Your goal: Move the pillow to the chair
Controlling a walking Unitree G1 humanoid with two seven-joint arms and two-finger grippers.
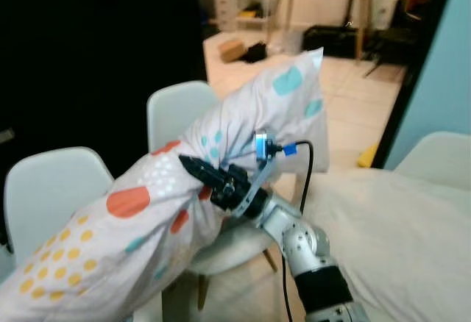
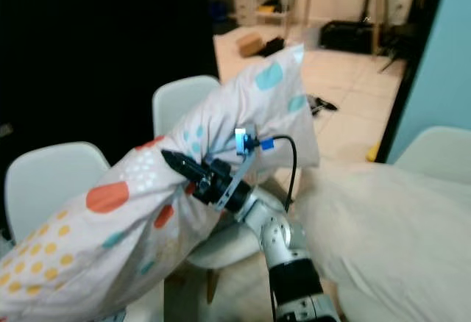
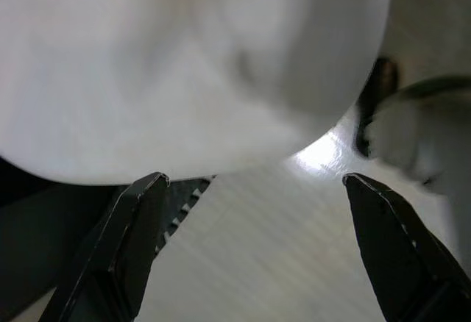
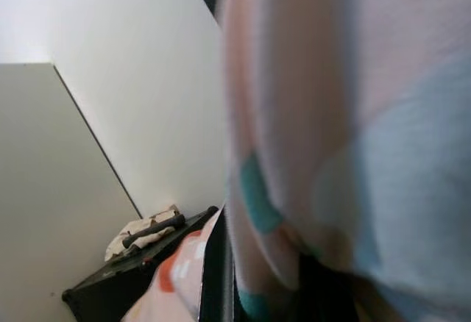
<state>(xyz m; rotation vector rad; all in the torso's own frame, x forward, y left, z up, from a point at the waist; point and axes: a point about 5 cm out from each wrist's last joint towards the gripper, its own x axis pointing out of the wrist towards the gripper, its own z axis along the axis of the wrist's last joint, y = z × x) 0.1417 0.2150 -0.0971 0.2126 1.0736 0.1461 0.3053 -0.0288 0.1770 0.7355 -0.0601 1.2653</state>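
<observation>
Head views: the right pincer (image 1: 193,166), on a silver arm that rose from the lower edge of the frame, was pressed into the side of a long white pillow (image 1: 169,204) printed with orange, yellow and teal dots. Its black fingers (image 2: 176,162) lay against the cloth and the fabric bunched around them, so the pincer appeared closed on the pillow. The pillow ran diagonally, one end low beside the robot and the other corner raised well beyond the pincer. Behind and below the pillow stood two white chairs: a nearer chair (image 1: 51,190) to the left of the pincer and a farther chair (image 1: 176,112) just beyond it, its seat under the pillow's middle. To the right of the arm lay a surface covered by a pale cloth (image 1: 397,226), with a third white chair (image 1: 441,159) past it. A tiled floor (image 1: 353,94) led to a distant room.

Right wrist view: the dotted cloth lay blurred directly against the lens, with a pale wall behind; the fingers could hardly be made out.

Left wrist view: the left pincer (image 3: 254,190) was wide open with nothing between its two fingers, above the edge of a rounded white chair seat (image 3: 184,72) and above a pale floor.
</observation>
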